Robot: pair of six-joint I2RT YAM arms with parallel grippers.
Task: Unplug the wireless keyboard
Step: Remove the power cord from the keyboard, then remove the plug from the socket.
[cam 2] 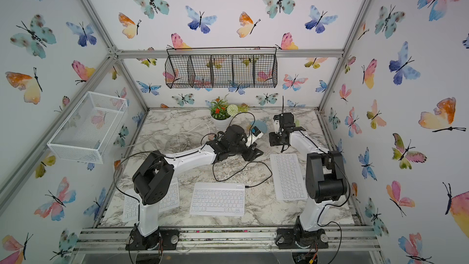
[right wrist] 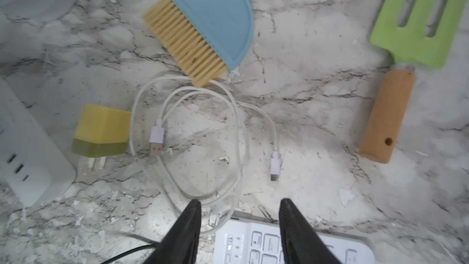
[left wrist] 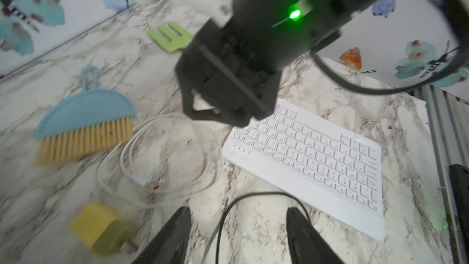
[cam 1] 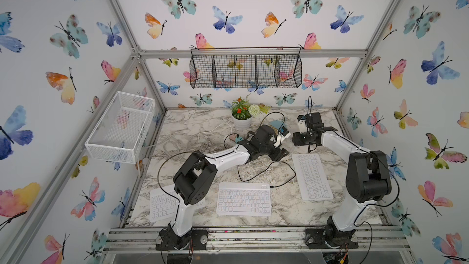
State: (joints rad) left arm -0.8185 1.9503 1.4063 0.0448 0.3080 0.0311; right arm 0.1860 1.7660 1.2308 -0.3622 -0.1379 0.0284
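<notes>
The wireless keyboard is lying flat at 6 o'clock on the marble worktop, between the two arm bases. A black cable is looping away toward 12 o'clock, and its plug is sitting against the keyboard's edge at about 2 o'clock. A second keyboard is lying at 3 o'clock and a third keyboard at 8 o'clock, partly under the left arm. The left gripper is hanging near the worktop's centre with its jaws apart. The black cable is lying on the worktop below them. The right gripper is hovering over the 12 o'clock end of the second keyboard, also with its jaws spread and holding nothing. Just beyond the grippers, toward 12 o'clock, a coiled white cable is lying loose with both ends free. A yellow charger, a blue brush and a green garden fork are resting around it. A flowerpot is standing at 12 o'clock.
</notes>
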